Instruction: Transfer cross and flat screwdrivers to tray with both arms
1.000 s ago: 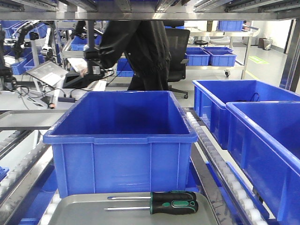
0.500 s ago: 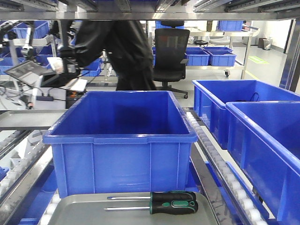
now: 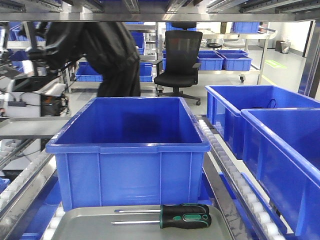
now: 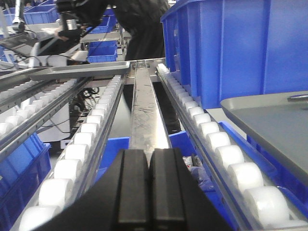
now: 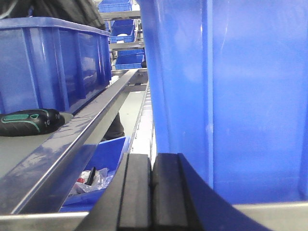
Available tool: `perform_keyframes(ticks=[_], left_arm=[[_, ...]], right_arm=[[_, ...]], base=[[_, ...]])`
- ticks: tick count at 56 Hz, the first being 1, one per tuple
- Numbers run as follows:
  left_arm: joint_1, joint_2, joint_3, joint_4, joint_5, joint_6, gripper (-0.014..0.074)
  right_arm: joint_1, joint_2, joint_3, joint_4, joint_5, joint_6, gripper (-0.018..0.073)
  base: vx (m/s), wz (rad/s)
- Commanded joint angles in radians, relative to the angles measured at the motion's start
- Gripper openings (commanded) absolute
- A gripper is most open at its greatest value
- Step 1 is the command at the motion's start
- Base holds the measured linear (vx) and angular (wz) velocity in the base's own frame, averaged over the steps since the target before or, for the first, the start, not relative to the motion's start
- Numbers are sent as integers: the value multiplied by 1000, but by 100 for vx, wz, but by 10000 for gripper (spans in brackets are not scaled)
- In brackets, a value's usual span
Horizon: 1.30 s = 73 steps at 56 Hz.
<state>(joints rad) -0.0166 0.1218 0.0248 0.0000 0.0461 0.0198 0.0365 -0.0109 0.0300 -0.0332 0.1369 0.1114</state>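
Two screwdrivers with thin silver steel shafts and chunky black handles banded in green (image 3: pixel 165 216) lie side by side on the shallow grey metal tray with a low rim (image 3: pixel 85 225). Their long axes run parallel to the tray's far rim, the tips pointing toward its left edge and the handles resting right of its middle. The two handles overlap in the front view, so they are hard to tell apart, and which tip is cross and which flat cannot be made out. The tray is cut off by the bottom of that view. It sits just in front of a deep blue plastic crate (image 3: pixel 130 150) on a conveyor of white rollers (image 4: pixel 91 130).

The left black gripper (image 4: pixel 148 192) hangs over the roller lane left of the tray, its jaws pressed together on nothing. The right black gripper (image 5: pixel 151 192) sits beside a tall blue crate wall (image 5: pixel 231 96), jaws likewise closed and empty; from there only one handle end shows, past a steel rail (image 5: pixel 72 139).
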Motion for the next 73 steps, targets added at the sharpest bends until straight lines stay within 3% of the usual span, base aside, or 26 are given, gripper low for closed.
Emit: perform_keyframes(ticks=[1, 20, 31, 73], left_arm=[[2, 12, -24, 0, -85, -8, 3], [2, 7, -24, 0, -85, -8, 3], [2, -161, -23, 0, -62, -8, 3], [5, -137, -24, 0, -86, -8, 3]], right_arm=[[-5, -6, 7, -2, -81, -10, -8], [-5, -6, 7, -2, -81, -10, -8], [-7, -6, 7, -2, -81, -10, -8], [-7, -6, 7, -3, -74, -11, -8]], base=[[0, 0], [0, 0], [0, 0], [0, 0]])
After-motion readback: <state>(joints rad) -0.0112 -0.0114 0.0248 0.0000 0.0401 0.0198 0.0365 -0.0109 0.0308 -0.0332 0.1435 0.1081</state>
